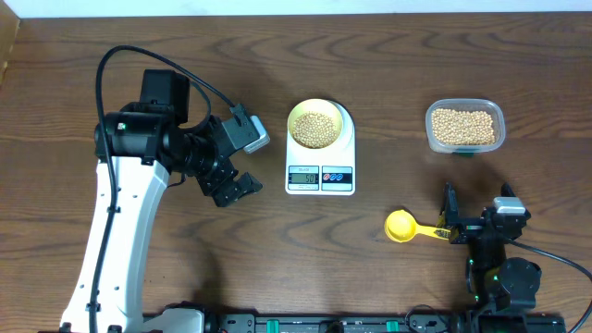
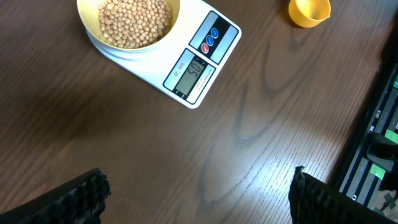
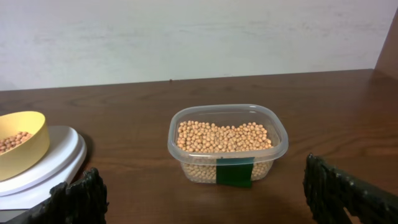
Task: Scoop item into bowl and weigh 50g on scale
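Note:
The pale-yellow bowl (image 1: 314, 107) sits on the white scale (image 1: 320, 174) and holds beige beans (image 1: 314, 129). In the left wrist view the bowl (image 2: 171, 32) and scale (image 2: 189, 93) lie at the top, and the display seems to read about 50. More beans (image 3: 222, 136) fill a clear tub (image 1: 464, 127). My left gripper (image 1: 236, 190) is open and empty left of the scale, over bare wood (image 2: 199, 180). My right gripper (image 1: 476, 211) is open and empty below the tub, facing it (image 3: 202, 180).
A bright yellow scoop (image 1: 407, 227) lies empty on the table just left of my right gripper; it also shows in the left wrist view (image 2: 309, 11). The tub (image 3: 227, 158) carries a green label. The bowl (image 3: 28, 149) and scale (image 3: 46, 171) are at the right wrist view's left edge.

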`<control>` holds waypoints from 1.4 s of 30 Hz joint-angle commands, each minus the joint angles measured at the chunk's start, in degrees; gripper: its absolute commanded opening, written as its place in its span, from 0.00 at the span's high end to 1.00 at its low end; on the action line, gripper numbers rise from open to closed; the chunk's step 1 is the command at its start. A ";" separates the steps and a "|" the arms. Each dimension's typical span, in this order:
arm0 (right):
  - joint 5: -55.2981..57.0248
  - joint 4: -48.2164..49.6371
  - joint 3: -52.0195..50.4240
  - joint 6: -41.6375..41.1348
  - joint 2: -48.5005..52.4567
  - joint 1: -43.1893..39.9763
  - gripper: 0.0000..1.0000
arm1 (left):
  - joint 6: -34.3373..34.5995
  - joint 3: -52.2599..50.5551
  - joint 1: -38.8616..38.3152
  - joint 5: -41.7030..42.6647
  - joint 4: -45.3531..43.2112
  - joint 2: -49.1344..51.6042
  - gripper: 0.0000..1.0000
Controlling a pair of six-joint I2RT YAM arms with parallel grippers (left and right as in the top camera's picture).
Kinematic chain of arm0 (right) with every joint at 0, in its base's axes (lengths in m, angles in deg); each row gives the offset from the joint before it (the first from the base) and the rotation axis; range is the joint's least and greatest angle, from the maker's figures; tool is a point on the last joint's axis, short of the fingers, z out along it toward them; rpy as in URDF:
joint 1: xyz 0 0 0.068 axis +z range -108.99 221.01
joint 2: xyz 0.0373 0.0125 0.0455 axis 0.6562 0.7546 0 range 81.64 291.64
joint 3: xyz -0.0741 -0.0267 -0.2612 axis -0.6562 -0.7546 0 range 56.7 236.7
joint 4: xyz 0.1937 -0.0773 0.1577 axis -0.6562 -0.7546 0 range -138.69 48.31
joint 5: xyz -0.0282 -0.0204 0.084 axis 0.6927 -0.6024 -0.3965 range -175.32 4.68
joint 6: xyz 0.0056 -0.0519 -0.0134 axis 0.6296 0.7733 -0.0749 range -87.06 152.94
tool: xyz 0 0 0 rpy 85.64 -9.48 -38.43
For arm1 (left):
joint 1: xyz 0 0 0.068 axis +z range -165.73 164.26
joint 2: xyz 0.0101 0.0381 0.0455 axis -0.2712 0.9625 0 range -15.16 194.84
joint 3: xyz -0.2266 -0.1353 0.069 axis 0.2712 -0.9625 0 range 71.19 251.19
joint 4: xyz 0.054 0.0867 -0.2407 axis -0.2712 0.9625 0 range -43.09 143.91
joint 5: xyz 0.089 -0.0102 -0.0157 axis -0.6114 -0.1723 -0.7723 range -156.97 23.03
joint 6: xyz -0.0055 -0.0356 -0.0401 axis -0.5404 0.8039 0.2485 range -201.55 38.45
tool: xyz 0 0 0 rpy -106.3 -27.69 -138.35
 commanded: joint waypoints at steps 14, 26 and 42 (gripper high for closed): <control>-0.13 0.11 -0.35 -0.22 -0.37 -0.28 0.01 | -0.98 0.50 -0.09 0.74 0.37 0.33 0.05; -0.13 0.11 -0.35 -0.22 -0.37 -0.28 0.01 | 5.16 0.52 -0.09 2.93 3.65 -0.02 0.05; -0.13 0.11 -0.35 -0.22 -0.37 -0.28 0.01 | 17.68 -0.22 -0.09 -3.34 26.05 -22.34 0.05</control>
